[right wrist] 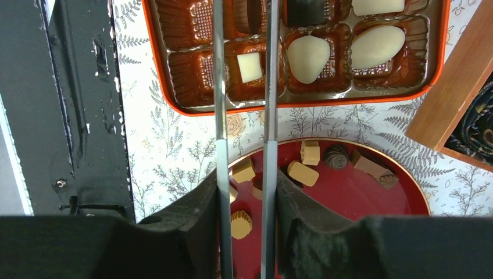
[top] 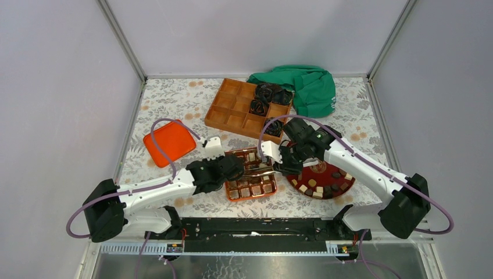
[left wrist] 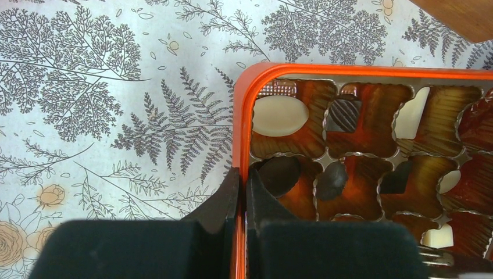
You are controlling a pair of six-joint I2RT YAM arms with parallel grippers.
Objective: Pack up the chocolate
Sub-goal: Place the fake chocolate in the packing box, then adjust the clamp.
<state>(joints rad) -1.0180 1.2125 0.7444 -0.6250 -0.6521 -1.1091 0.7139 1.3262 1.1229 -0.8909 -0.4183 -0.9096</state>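
Currently L gripper (left wrist: 243, 181) clenched on orange tray (left wrist: 349, 71) rim; R gripper (right wrist: 246, 190) grasps metal tweezers (right wrist: 219, 87), tines straddling white choc square (right wrist: 250, 67) in tray.

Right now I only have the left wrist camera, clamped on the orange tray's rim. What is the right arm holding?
Observer: The right gripper holds metal tongs that reach over the tray.
Operator: What's left to pack?
Observer: The loose chocolates sit on a round red plate, right of the tray.
Operator: Anything beyond the tray?
Observer: A wooden divided box, with black bundles in some compartments.
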